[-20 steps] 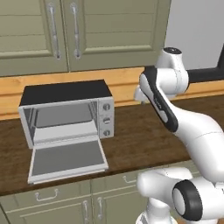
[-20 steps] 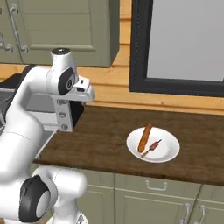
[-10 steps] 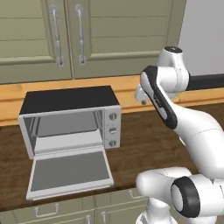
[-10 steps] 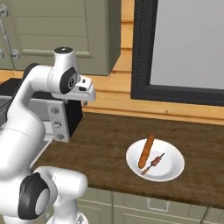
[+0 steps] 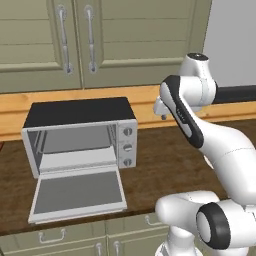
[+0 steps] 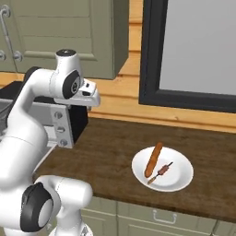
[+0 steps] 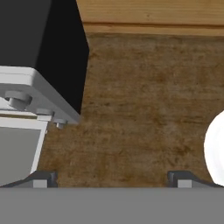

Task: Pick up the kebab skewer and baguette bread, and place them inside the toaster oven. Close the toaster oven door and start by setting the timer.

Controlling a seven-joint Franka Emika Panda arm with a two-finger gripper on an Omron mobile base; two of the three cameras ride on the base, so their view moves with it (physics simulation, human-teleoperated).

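The kebab skewer [image 6: 161,171] lay on a white plate [image 6: 180,180], just at 3 o'clock of the baguette bread [image 6: 153,159], the two apparently touching near their lower ends, though the view was too small to be sure. The plate sat on the brown table [image 6: 110,152], well apart from the toaster oven [image 5: 80,131] at 9 o'clock. The toaster oven door [image 5: 78,194] hung fully open. The gripper [image 7: 112,178] hovered above the table, jaws spread wide and empty.
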